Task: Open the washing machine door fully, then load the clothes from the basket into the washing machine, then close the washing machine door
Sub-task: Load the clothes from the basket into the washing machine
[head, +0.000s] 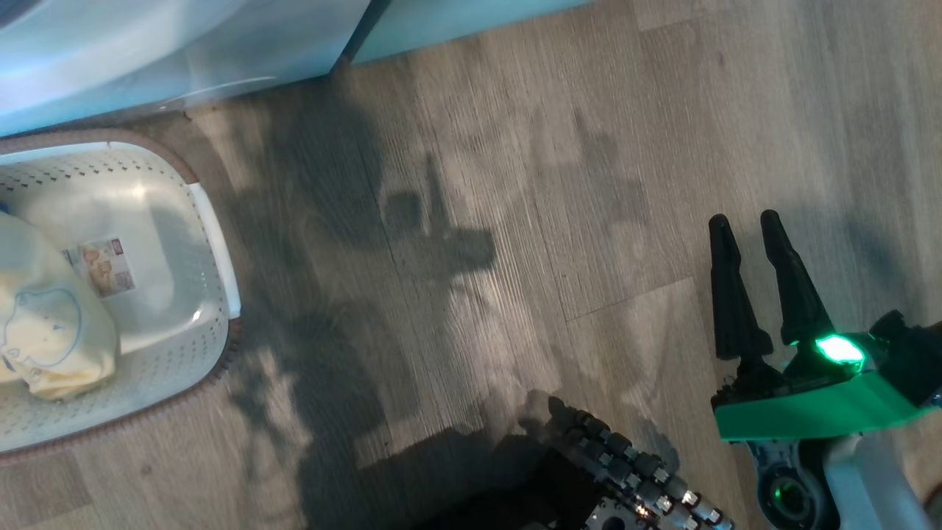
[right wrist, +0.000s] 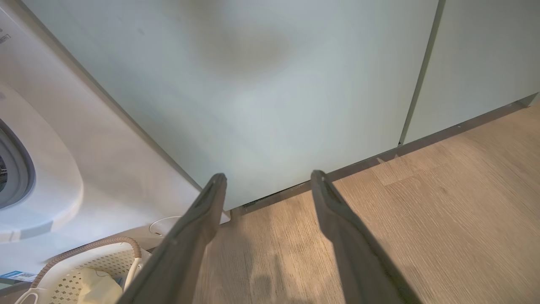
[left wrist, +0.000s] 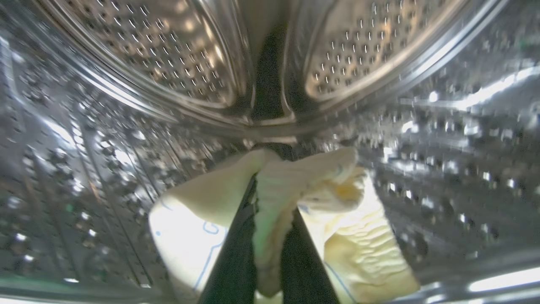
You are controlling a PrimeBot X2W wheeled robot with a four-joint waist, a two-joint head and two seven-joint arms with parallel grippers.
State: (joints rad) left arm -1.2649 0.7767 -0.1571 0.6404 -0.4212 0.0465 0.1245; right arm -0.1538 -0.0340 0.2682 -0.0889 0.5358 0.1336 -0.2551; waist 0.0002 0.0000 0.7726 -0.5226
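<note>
Left wrist view was taken from inside the washing machine [right wrist: 63,169], with its perforated steel drum [left wrist: 168,63] seen on every side. To the right of the washing machine, the pale green cabinet [right wrist: 274,84] was ranged along the floor [head: 552,184]. The basket [head: 213,243] was set just in front of the washing machine, and some of the clothes [head: 51,331] were left lying in it. A pale yellow garment [left wrist: 346,236] was held deep inside the washing machine, pinched between the closed fingers of the left gripper [left wrist: 272,198]. The right gripper [head: 743,219] was kept well to the right of the washing machine, with its fingers spread and nothing between them.

Cloth was bunched between and around the left fingers, so it was judged that the garment could be snagged at release and dragged back out.

The grip and the drum were given by the left wrist view alone. The basket's contents and its bottom label [head: 103,265] were supplied by the head view. The washing machine's front and the basket below it were given together by the right wrist view.
</note>
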